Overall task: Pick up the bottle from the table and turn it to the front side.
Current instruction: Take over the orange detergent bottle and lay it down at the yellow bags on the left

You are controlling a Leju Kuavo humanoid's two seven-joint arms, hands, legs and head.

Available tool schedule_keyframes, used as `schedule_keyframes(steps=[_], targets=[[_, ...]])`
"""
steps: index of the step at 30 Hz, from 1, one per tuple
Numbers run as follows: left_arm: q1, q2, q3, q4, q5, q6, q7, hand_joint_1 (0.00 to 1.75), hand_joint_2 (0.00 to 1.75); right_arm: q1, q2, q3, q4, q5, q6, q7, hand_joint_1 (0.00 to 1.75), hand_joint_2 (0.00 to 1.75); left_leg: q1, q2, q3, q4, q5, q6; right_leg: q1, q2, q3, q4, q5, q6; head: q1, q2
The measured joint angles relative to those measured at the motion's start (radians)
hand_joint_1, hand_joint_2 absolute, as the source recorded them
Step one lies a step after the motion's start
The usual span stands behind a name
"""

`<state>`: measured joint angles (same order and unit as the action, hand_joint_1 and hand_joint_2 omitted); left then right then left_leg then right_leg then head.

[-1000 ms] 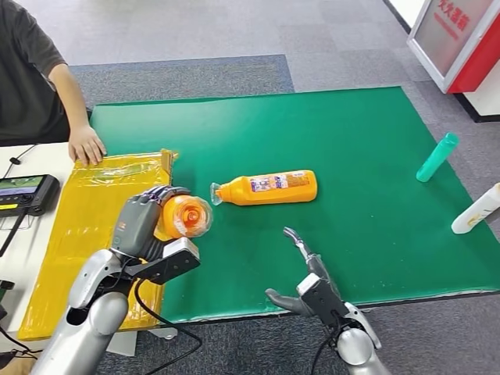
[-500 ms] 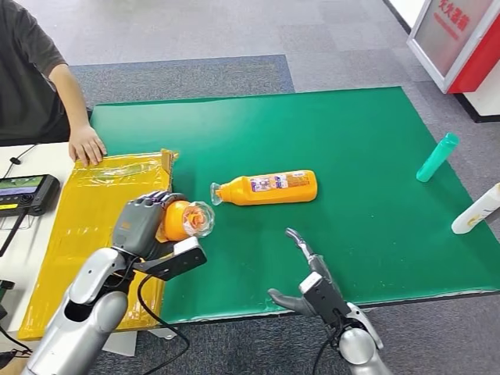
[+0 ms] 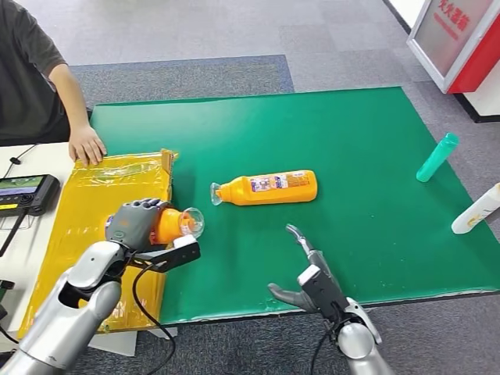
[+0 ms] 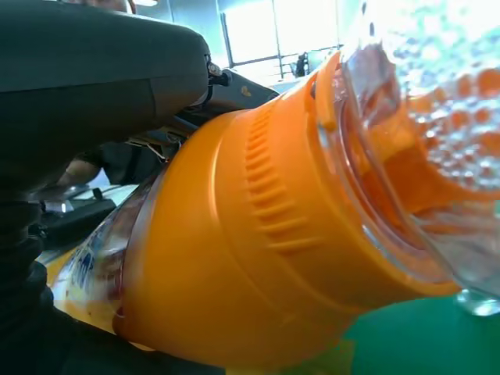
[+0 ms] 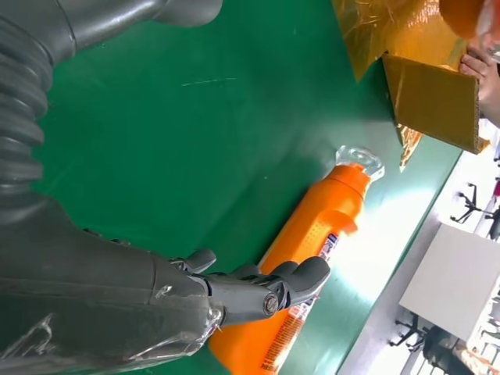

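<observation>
- The left hand (image 3: pixel 134 223), at lower left of the head view, grips an orange plastic bottle with a clear cap (image 3: pixel 171 224), held sideways over the edge of a yellow-taped cardboard box (image 3: pixel 88 203).
- The right hand (image 3: pixel 306 277), at lower centre, holds nothing, fingers spread.
- A second orange labelled bottle (image 3: pixel 268 187) lies mid-frame on the green-covered table (image 3: pixel 366 203).

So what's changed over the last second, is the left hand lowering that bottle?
Yes: the left hand, gripping the orange bottle, has dropped and drawn left, toward the yellow-taped cardboard box; the cap now points right rather than up at the camera. The right hand stays open, and the second orange bottle has not moved.
</observation>
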<state>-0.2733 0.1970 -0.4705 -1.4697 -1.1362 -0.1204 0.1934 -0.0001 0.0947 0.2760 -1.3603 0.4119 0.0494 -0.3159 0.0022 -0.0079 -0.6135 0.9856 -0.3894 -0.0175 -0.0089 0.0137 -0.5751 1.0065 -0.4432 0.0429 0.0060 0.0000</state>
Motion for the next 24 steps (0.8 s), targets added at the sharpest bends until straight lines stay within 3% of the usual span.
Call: schedule_keyframes(steps=[8,15,16,20,22,24], targets=[[-0.059,0.097,-0.023,0.090,-0.013,-0.066,-0.002,1.75,1.75,-0.019,0.003,0.000,0.023,-0.007,0.001,0.004,0.00,1.75,0.000,0.000,0.000,0.000,0.000,0.000,0.000,0.000,0.000,0.000,0.000,0.000,0.000,0.000],[-0.067,0.131,-0.028,0.117,-0.011,-0.079,-0.009,1.68,1.75,-0.022,0.003,0.000,0.037,-0.011,0.001,0.004,0.00,1.75,0.000,0.000,0.000,0.000,0.000,0.000,0.000,0.000,0.000,0.000,0.000,0.000,0.000,0.000],[-0.068,0.134,-0.031,0.118,-0.008,-0.085,-0.010,1.52,1.75,-0.022,0.003,0.000,0.038,-0.012,0.001,0.004,0.00,1.75,0.000,0.000,0.000,0.000,0.000,0.000,0.000,0.000,0.000,0.000,0.000,0.000,0.000,0.000],[-0.070,0.149,-0.044,0.125,0.004,-0.100,-0.028,0.37,1.75,-0.022,0.003,0.000,0.039,-0.018,0.003,0.003,0.00,1.75,0.000,0.000,0.000,0.000,0.000,0.000,0.000,0.000,0.000,0.000,0.000,0.000,0.000,0.000],[-0.070,0.153,-0.051,0.129,0.009,-0.100,-0.033,0.09,1.75,-0.022,0.003,0.000,0.041,-0.020,0.006,0.002,0.00,1.75,0.000,0.000,0.000,0.000,0.000,0.000,0.000,0.000,0.000,0.000,0.000,0.000,0.000,0.000],[-0.069,0.156,-0.059,0.135,0.013,-0.100,-0.035,0.00,1.75,-0.022,0.003,0.000,0.042,-0.021,0.009,0.002,0.00,1.75,0.000,0.000,0.000,0.000,0.000,0.000,0.000,0.000,0.000,0.000,0.000,0.000,0.000,0.000]])
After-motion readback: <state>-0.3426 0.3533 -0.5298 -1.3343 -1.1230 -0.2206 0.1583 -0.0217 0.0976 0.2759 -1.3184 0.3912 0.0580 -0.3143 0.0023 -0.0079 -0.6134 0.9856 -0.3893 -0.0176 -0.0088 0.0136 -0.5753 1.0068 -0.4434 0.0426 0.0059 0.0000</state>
